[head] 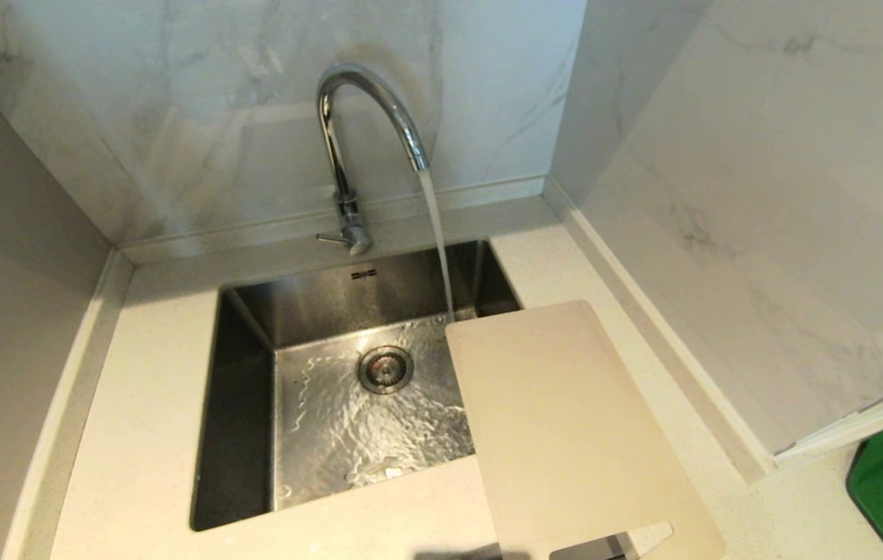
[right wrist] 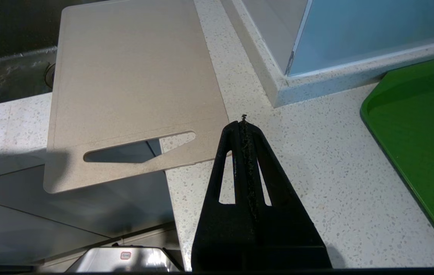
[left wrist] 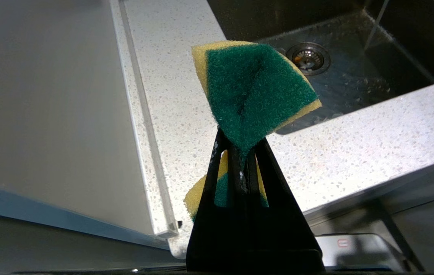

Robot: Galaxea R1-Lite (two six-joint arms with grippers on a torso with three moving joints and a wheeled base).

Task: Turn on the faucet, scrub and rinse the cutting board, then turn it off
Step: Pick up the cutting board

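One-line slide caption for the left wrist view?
Left tool clamps a green-and-yellow sponge above the speckled counter beside the wet sink.

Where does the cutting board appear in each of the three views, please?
Head view: cutting board lower right, spanning the counter and the sink's right rim.
Left wrist view: not in it.
Right wrist view: upper left, slot handle nearest the right gripper.
Shared landmark: the sink, with its drain in every view.

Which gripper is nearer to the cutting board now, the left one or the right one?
Right. The right gripper, jaws shut, is just beside the cutting board near its handle slot. The left gripper, shut on the sponge, is off by the sink's other side.
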